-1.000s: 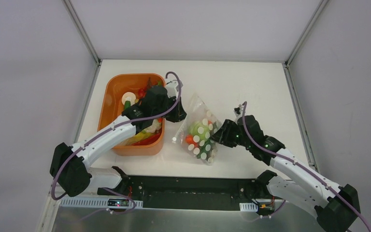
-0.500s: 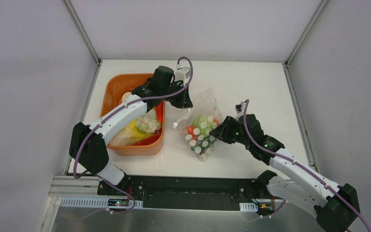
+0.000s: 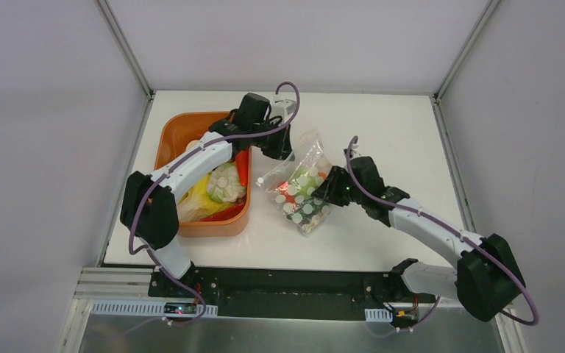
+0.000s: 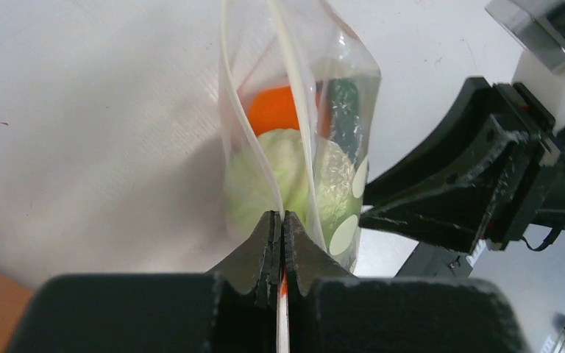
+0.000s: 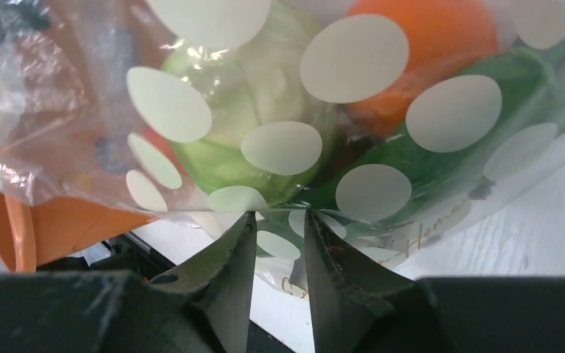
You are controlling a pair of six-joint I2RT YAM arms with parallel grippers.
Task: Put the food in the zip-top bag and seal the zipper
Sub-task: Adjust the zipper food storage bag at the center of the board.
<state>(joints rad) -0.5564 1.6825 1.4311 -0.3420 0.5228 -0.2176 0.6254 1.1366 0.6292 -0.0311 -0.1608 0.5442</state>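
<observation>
The zip-top bag (image 3: pixel 301 190), clear with white dots, lies right of the tub with food inside: an orange ball (image 4: pixel 276 110), a pale green cabbage (image 5: pixel 254 140) and dark green pieces. My left gripper (image 3: pixel 285 152) is shut on the zipper (image 4: pixel 303 140) at the bag's far edge, where the wrist view shows its fingertips (image 4: pixel 280 217) pinching the strip. Beyond the pinch the two lips stand apart. My right gripper (image 3: pixel 325 193) is at the bag's right side. Its fingers (image 5: pixel 278 215) are narrowly apart with no bag film caught between them.
The orange tub (image 3: pixel 168 140) stands left of the bag. It holds more toy food, including a whitish leafy piece (image 3: pixel 225 182) and yellow and red pieces. My left arm reaches across the tub. The table's white walls stand at the far and side edges.
My left arm has moved slightly up and right, its gripper still shut. The bag and my right gripper have shifted up and left.
</observation>
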